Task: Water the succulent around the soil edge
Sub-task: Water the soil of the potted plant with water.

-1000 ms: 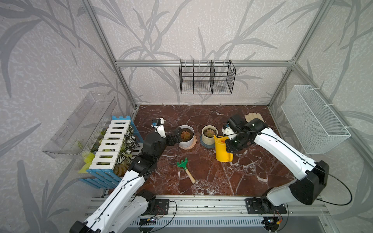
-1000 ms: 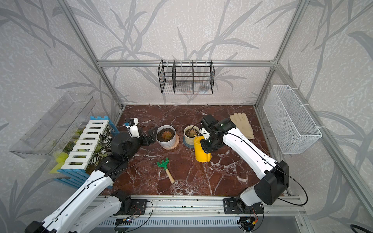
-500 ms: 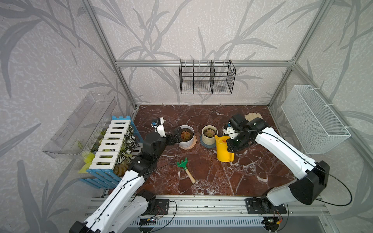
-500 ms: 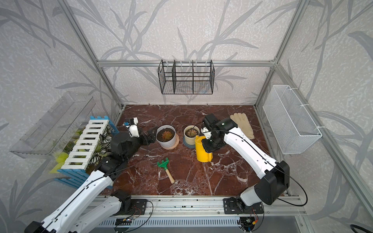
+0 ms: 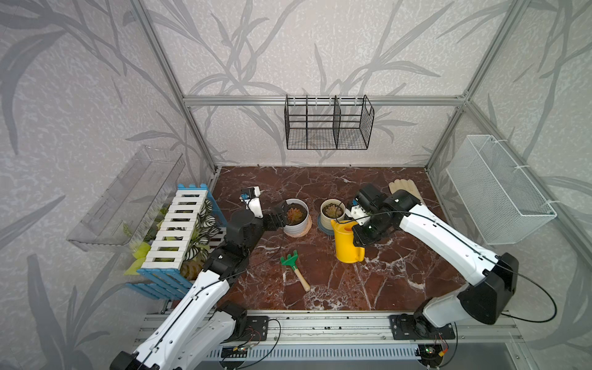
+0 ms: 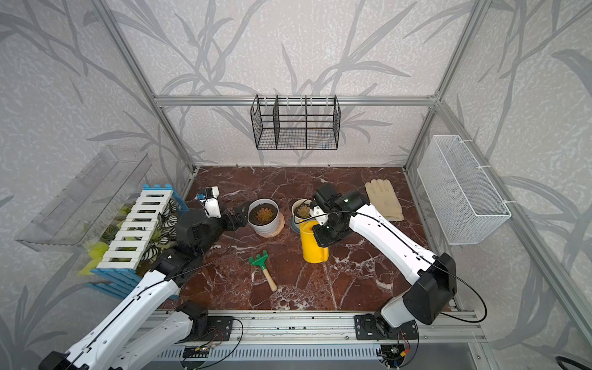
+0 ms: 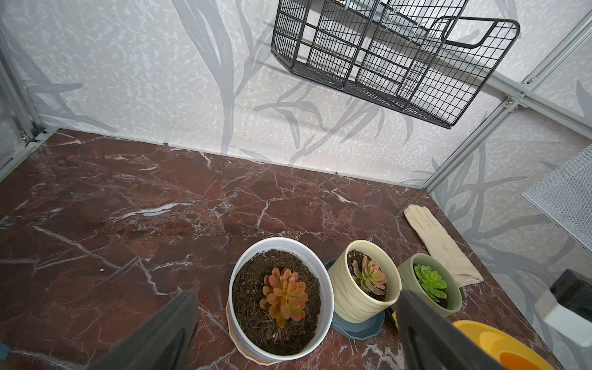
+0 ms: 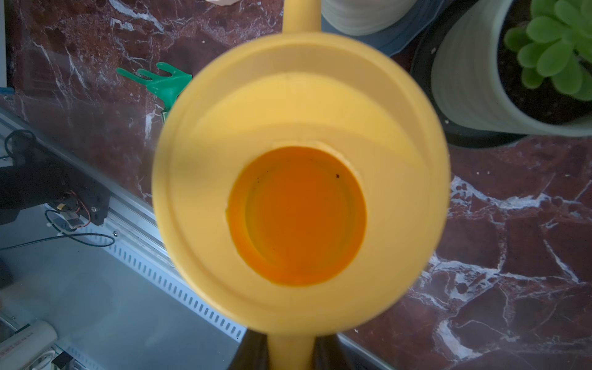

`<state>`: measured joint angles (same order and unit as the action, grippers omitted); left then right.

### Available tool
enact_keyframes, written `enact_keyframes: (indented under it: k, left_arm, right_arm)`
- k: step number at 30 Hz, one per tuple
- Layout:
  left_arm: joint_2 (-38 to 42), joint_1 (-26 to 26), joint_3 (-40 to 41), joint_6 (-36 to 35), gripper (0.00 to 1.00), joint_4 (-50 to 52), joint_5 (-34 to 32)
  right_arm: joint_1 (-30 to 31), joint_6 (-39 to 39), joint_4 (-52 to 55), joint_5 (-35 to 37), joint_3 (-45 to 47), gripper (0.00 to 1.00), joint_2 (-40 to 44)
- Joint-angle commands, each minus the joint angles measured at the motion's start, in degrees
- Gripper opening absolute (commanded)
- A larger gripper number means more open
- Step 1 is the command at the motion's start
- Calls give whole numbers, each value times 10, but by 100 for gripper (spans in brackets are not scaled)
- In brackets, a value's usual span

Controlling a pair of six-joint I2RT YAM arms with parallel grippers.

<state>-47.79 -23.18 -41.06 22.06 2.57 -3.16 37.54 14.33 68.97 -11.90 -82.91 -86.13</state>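
At the far left a blue and white slatted crate [image 5: 174,234] holds leafy plants and plays no part here. Next comes the left gripper [image 5: 279,219], its jaws spread wide on either side of the white pot [image 5: 296,228] without visibly touching it; the orange succulent [image 7: 283,296] sits in the middle of dark soil that shows no wet ring. A green rake [image 5: 293,266] lies nearer the front. Beside the white pot stands the cream pot [image 5: 326,222] on a blue saucer with a pinkish succulent [image 7: 368,277]. Then comes the yellow watering can [image 5: 347,246], upright, its spout reaching toward the cream pot's rim. The right gripper [image 5: 360,237] is clamped on the can's handle. Whether the can's base rests on the marble or hangs just above it I cannot tell. A green pot [image 7: 410,275] and a pale glove [image 6: 384,198] lie further right. Judging by this, the can is secured and the watering motion is under way; the spout is being moved around the cream pot's soil edge.
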Motion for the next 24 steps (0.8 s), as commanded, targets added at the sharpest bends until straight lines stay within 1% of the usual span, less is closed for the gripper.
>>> enact_keyframes:
  k: [1, 11, 24]
  left_arm:
    - [7, 2, -17, -2, 100, 1, -3]
    - [8, 3, -17, -3, 100, 1, 0]
    - [12, 5, -17, -2, 100, 0, 2]
  right_arm:
    - [4, 9, -15, -8, -24, 0, -4]
    - [2, 17, -24, 27, -6, 0, 17]
    - [-41, 6, -4, 46, 2, 0, 37]
